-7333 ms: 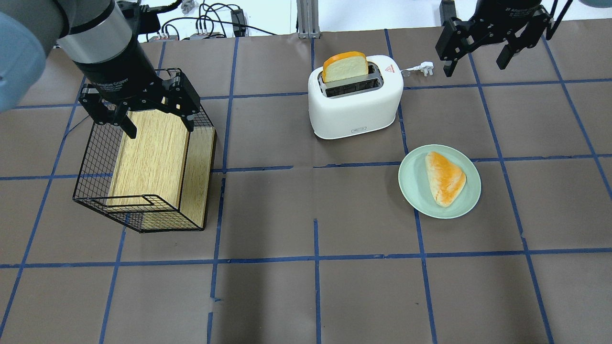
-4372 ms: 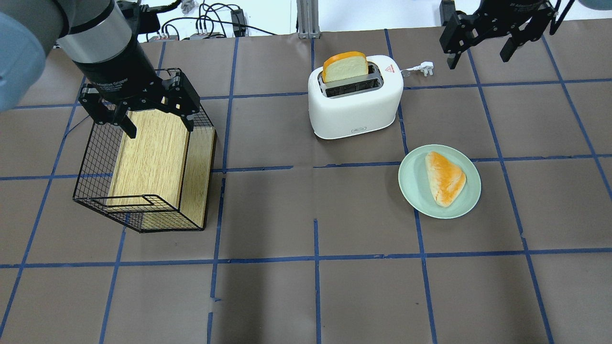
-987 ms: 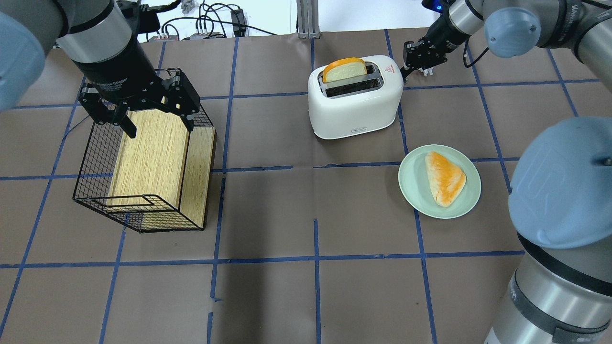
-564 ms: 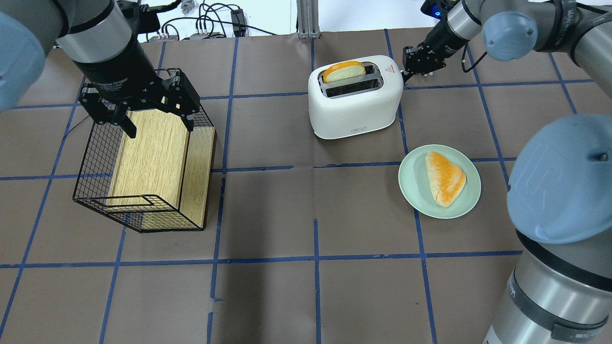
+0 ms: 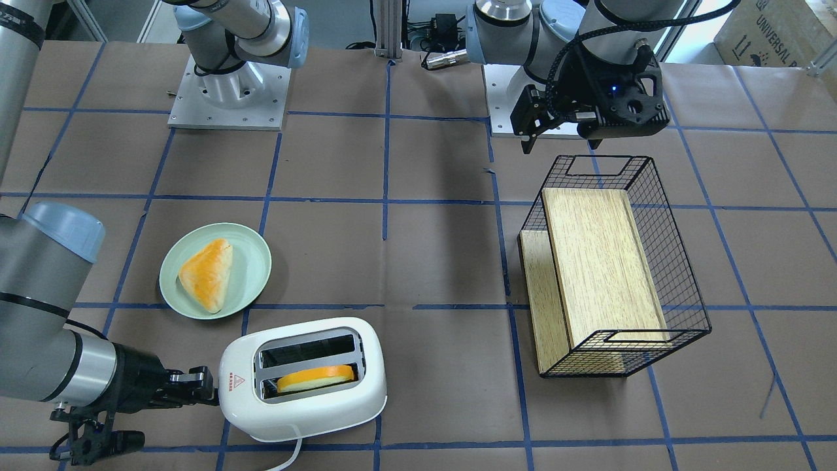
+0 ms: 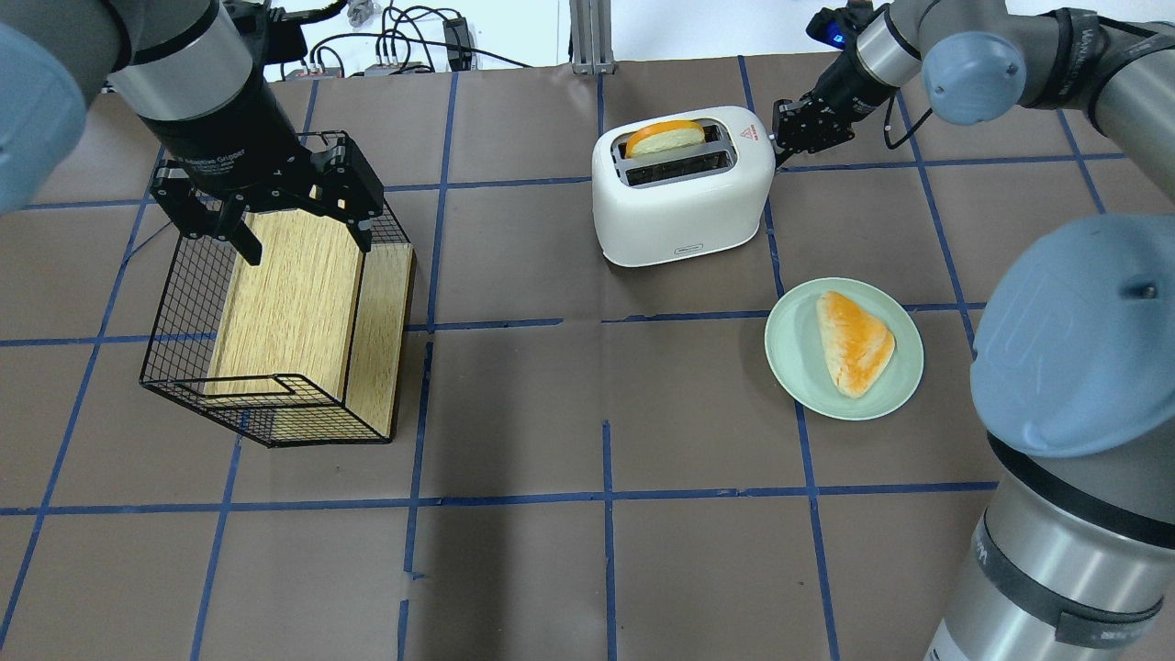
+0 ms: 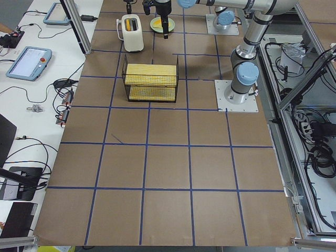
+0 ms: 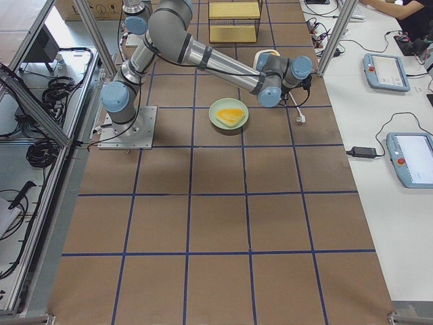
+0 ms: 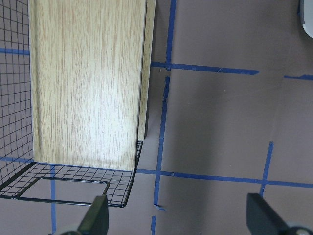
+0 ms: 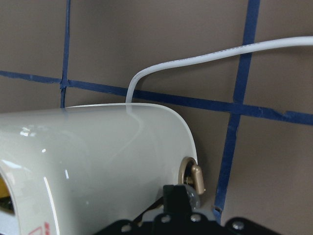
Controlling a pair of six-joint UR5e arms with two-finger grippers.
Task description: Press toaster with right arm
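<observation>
Pressing looks nearly done in the front-facing view: the toaster (image 5: 314,407) sits by the desk's operator-side edge on the robot's right half, the right gripper (image 5: 208,391), jaws drawn narrow, meets its end, and the bread slice (image 5: 317,378) lies sunk low in a slot, so likely only the final push remains. From overhead, a plate (image 6: 780,353) with a pastry (image 6: 856,341) lies near the toaster, off the arm's line, while the left gripper (image 6: 303,229) hangs wide and empty over the wire basket (image 6: 174,312) toward the desk's edge on the robot's left. Right wrist view shows a clear knob (image 10: 193,176) and white cord (image 10: 195,59) beside the tip, neither blocking.
</observation>
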